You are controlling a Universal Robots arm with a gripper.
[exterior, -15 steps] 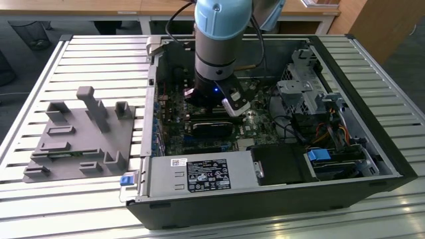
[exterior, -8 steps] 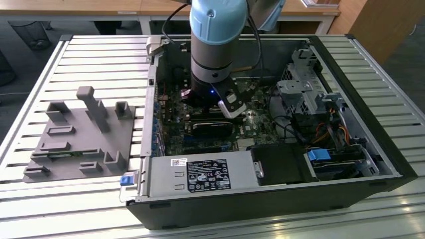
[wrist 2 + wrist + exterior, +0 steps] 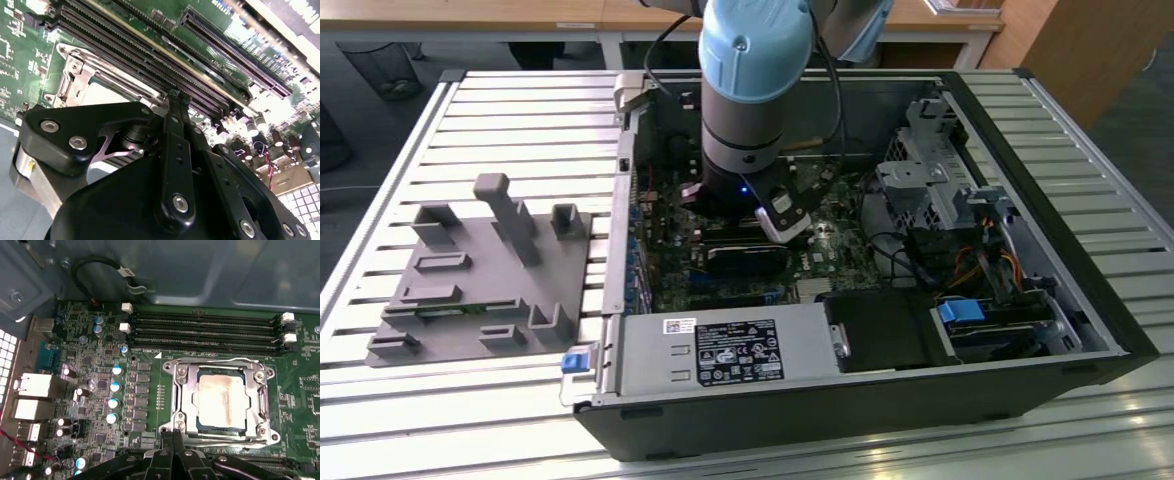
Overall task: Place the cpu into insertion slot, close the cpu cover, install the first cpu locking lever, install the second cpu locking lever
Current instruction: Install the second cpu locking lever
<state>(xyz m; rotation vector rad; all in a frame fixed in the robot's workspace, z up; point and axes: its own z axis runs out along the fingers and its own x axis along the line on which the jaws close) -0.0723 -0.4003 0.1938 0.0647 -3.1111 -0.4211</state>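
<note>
An opened computer case (image 3: 881,400) is being shown lying on its side on a slatted metal desk (image 3: 520,110), with the robot arm (image 3: 747,90) reaching down into it over the green motherboard (image 3: 95,390). In the first wrist view the cpu (image 3: 222,399) is being seen already seated in the insertion slot (image 3: 199,426), its pale silvery top facing up and slightly smudged. The cpu cover (image 3: 184,395) is lying down around it as a thin metal frame, the chip showing through its window. The hand (image 3: 172,436) is being held just beside the socket's near edge, its two black fingers (image 3: 175,130) drawn narrow, close together, with nothing seen between them. Whether a locking lever is being touched cannot be told.

The chip is judged light, stiff and fragile, best handled by its edges only. The cover is judged thin, springy sheet metal. The wire levers are judged stiff, to be pressed at their ends.

Long black memory slots (image 3: 205,327) are running beside the socket. A grey moulded fixture (image 3: 480,280) is resting near the desk's edge, at the exterior view's left. Wooden furniture (image 3: 494,15) is standing behind.
</note>
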